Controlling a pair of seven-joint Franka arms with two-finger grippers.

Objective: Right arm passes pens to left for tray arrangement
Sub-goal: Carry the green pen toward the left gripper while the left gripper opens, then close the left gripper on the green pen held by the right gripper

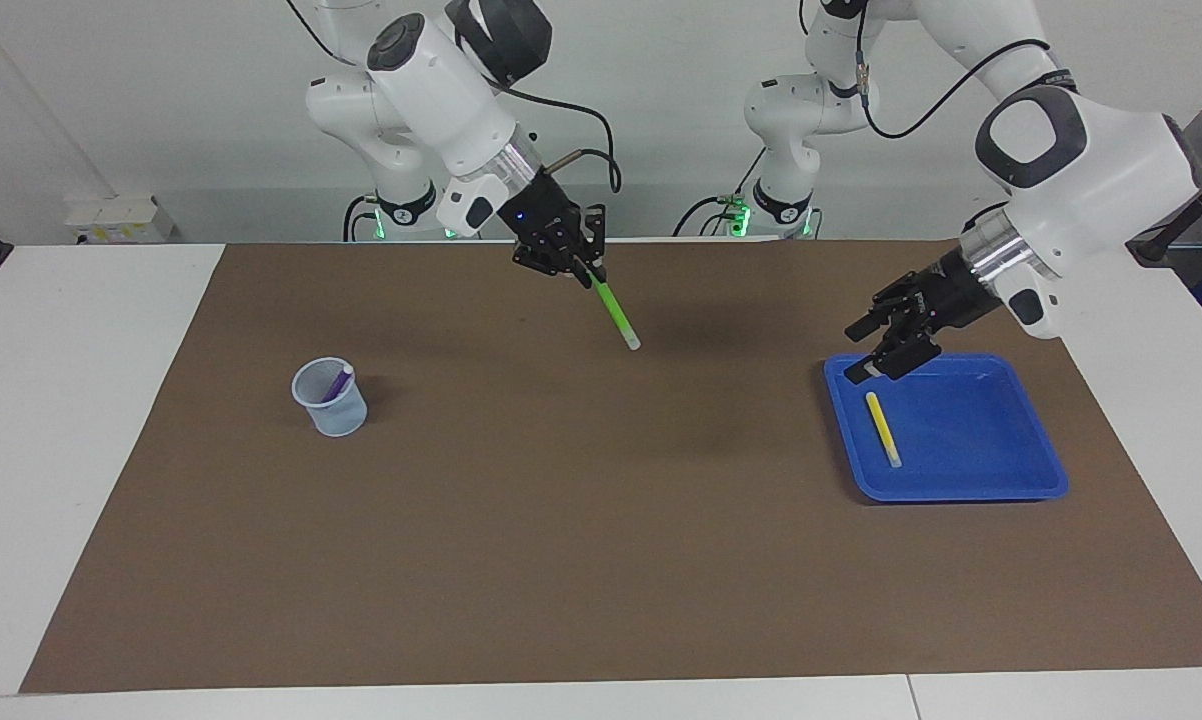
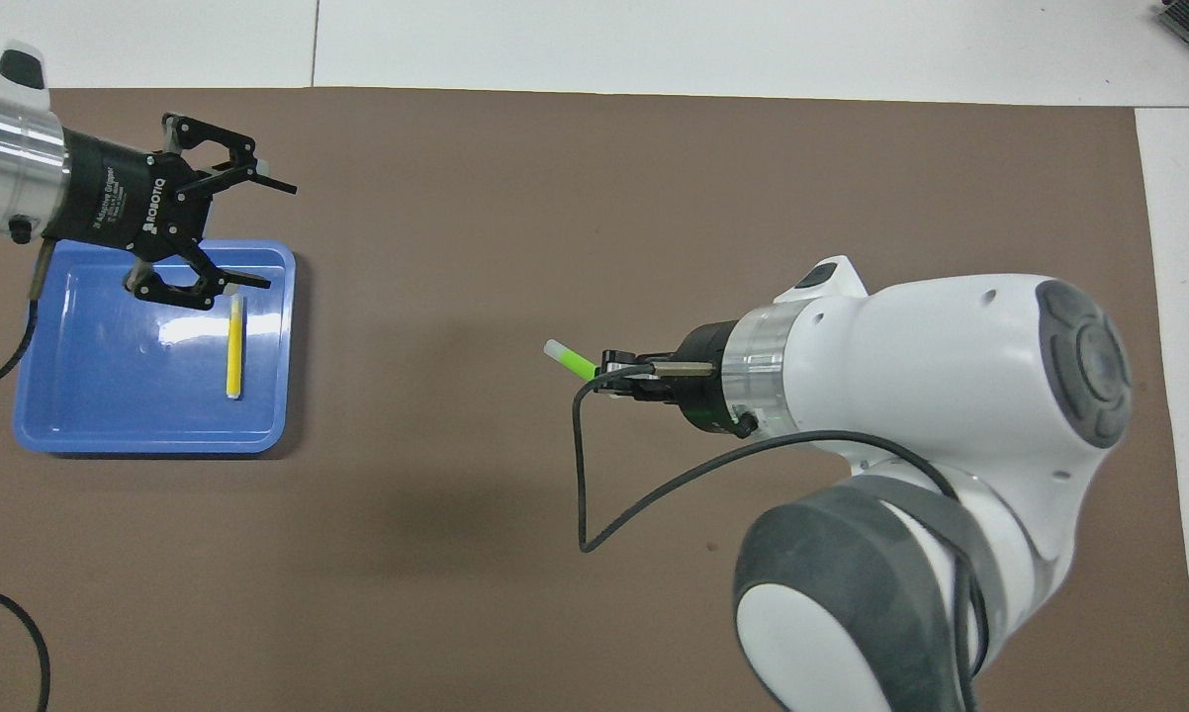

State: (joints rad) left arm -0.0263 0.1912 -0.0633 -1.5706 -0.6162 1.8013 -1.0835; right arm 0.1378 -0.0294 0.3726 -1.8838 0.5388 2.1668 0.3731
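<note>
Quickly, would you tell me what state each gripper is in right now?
Left gripper: open, empty, over the tray rim.
Right gripper: shut on the green pen, up over the brown mat.

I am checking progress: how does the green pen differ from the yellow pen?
The green pen is held in the air by the shut right gripper, tilted downward; the yellow pen lies flat in the blue tray, free of any gripper. Both are slim with pale tips.

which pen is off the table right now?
The green pen, gripped in the right gripper above the mat. The yellow pen lies in the tray; the purple pen stands in the cup.
</note>
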